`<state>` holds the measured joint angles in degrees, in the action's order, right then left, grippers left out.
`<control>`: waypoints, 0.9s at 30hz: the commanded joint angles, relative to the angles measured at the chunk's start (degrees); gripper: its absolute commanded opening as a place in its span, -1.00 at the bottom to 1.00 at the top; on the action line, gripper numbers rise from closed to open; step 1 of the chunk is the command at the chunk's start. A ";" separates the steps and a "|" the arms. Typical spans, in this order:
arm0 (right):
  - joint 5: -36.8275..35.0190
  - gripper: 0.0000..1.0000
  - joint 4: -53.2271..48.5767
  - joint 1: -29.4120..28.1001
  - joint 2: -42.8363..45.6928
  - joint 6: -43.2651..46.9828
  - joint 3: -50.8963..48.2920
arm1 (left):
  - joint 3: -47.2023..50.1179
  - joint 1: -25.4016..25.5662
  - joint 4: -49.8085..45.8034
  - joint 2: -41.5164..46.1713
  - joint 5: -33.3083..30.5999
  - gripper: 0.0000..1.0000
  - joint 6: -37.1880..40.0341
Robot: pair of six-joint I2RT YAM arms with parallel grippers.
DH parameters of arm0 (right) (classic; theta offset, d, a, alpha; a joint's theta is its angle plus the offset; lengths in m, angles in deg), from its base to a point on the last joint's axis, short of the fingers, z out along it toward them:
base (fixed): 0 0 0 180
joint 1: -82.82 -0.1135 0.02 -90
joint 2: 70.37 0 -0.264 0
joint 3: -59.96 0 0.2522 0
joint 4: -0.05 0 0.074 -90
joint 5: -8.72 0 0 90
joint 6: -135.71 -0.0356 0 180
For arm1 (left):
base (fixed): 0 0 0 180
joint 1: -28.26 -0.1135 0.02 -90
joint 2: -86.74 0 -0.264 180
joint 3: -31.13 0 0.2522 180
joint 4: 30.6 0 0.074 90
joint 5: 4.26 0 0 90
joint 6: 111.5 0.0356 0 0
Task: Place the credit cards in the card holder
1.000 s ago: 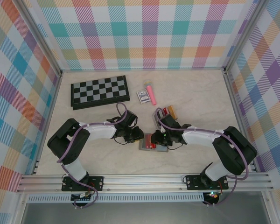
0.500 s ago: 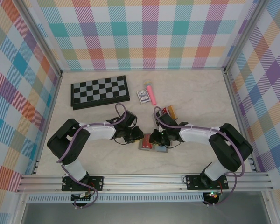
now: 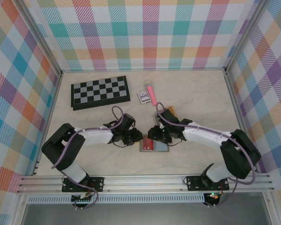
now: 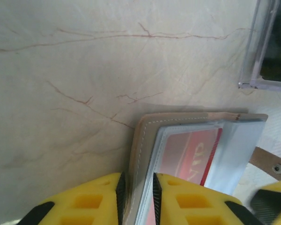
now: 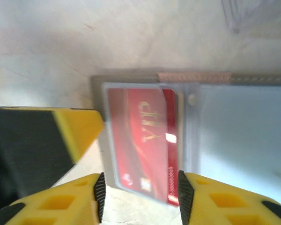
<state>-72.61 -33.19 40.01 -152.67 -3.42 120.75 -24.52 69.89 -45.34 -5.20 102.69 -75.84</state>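
Looking like one's basically done: red card sits nearly fully inside the card holder on the counter, left end effector open at the holder's edge, right end effector open around the card, rest left to load, I reckon.

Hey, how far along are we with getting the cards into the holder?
Done: one red card sits in a card holder sleeve. In hand: nothing; left pincer stands open at the holder's edge; right pincer stands open above it. Left: other cards farther back, not yet loaded.
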 commanded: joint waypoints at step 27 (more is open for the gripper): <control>-29.69 0.23 -32.82 3.30 -25.70 30.23 40.05 | -7.22 -2.42 -5.86 2.86 -7.24 -0.25 3.59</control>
<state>-100.52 -64.08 42.83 -176.71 26.96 158.85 -31.43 68.08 -51.52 -1.66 95.12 -72.85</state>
